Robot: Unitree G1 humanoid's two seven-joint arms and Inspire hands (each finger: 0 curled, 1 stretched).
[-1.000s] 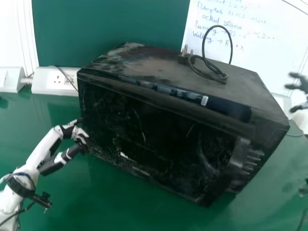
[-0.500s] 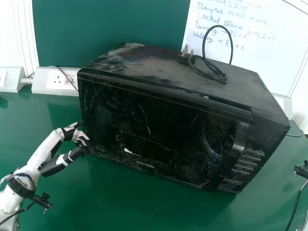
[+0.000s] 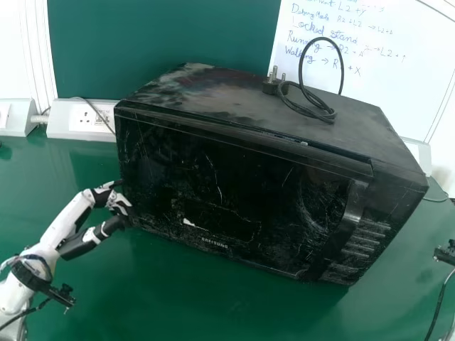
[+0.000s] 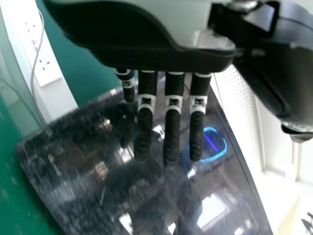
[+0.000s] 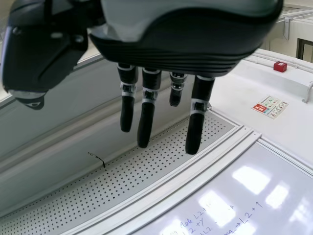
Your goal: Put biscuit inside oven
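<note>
- Black oven (image 3: pixel 213 92) takes up the middle of the head view, standing on the green worktop (image 3: pixel 192 284) at an angle, front towards us.
- Door (image 3: pixel 284 185) is scratched, with a small white patch (image 3: pixel 189 223) low down. Shut or nearly shut, we can't tell which.
- Handle (image 3: pixel 352 220) runs up the right part of the front, buttons (image 3: pixel 366 241) beside it.
- Power cord (image 3: pixel 301 71) loops up over the oven top, plug (image 3: pixel 270 85) lying there, pins up.
- Left hand (image 3: pixel 110 226) is at the door's left edge in the head view. In the left wrist view we see the fingers straight and spread, over the shiny dark oven surface, nothing gripped. Contact, we can't confirm.
- Blue ring of light (image 4: pixel 224 149) shows on that surface near the fingertips.
- Right hand (image 5: pixel 171 44) is in the right wrist view, fingers straight and apart, holding nothing. Behind it we get a perforated panel (image 5: pixel 122 181) and the whiteboard (image 3: pixel 370 92).
- White socket strip (image 3: pixel 85 119) sits left of the oven, along the back of the worktop.
</note>
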